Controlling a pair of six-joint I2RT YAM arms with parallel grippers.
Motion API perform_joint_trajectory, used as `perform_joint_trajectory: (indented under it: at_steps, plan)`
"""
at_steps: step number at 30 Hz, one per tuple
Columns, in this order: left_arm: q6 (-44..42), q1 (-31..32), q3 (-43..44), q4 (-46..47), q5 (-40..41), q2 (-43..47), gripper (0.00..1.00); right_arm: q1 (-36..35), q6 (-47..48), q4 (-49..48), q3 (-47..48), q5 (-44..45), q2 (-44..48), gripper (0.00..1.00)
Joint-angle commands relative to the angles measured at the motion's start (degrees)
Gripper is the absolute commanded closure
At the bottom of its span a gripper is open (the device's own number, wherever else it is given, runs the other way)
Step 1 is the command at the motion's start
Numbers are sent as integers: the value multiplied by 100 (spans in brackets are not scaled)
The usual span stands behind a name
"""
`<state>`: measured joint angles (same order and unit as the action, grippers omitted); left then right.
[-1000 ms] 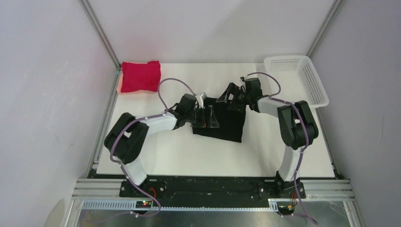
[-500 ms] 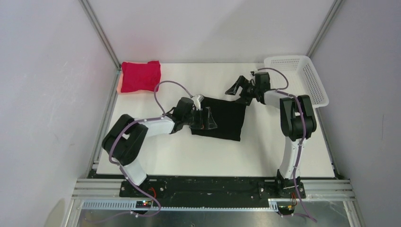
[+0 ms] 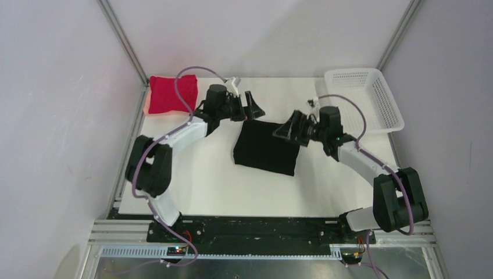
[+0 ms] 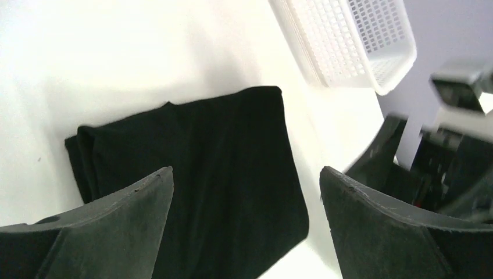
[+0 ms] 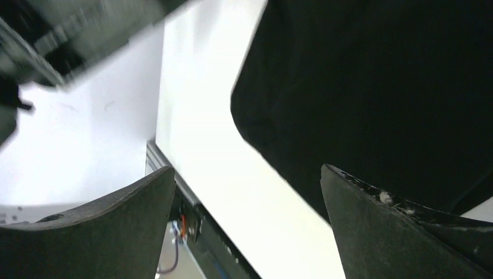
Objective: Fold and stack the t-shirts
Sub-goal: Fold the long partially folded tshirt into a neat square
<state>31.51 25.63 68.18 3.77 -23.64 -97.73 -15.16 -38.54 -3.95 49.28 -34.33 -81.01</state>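
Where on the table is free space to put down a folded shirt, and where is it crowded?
Free: the near table strip between the black shirt and the arm bases; the far strip beside the basket. Crowded: around that shirt, by the left claw and right claw.

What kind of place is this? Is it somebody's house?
Probably not a house. It looks like a robot test booth in a lab. Two robot arms stand at a white table, shut in by bare walls and metal frame bars, with a black shirt, a red shirt and a basket.

folded black shirt [image 4: 197, 174], white basket [image 4: 354, 40]
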Motion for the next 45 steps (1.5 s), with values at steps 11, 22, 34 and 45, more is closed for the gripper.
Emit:
perform_joint_trajectory:
  at_steps: [11, 22, 34, 45]
  plan:
    - [153, -277, 826, -261, -121, -2044, 0, -470, -295, -875, -1659, 187, -708, 0]
    - [-227, -566, 564, -330, -689, -1172, 0, -194, -86, -575, -2127, 275, 541, 0]
    - [196, 371, -1511, 387, -212, 1018, 0, -198, -161, 29, -2398, 1369, 2754, 0]
    - [402, 429, -3165, 935, 319, 602, 0, -189, -248, -185, -2388, 1204, 2285, 1]
